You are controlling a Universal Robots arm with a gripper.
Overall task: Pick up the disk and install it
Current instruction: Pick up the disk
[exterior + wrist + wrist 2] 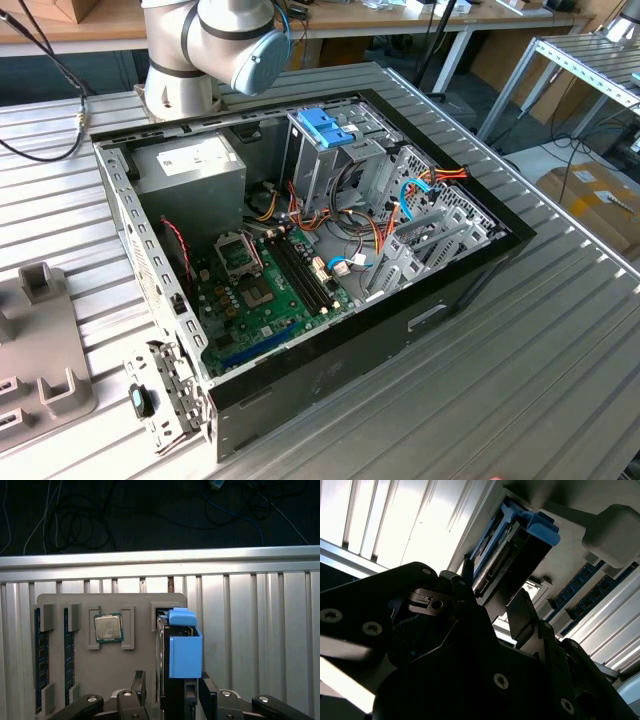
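Disk (185, 652): stood on edge in a slot of the grey fixture tray (80, 670), so both flat faces are presented for gripping.
Hand (174, 675): placed astride the disk, part-open, fingers (140, 680) on either side. A gap is seen at one face, so no grip is judged made.
Tray: processor (108, 628) and memory modules (40, 665) are seated alongside.
Computer case (400, 330): lies open on the desk (560, 380), drive cage (325, 125) exposed.

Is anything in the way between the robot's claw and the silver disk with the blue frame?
Nothing visible is. In the first wrist view the silver metal disk with the blue plastic frame stands on edge in the grey tray, and the black gripper straddles it, fingers open, one each side.
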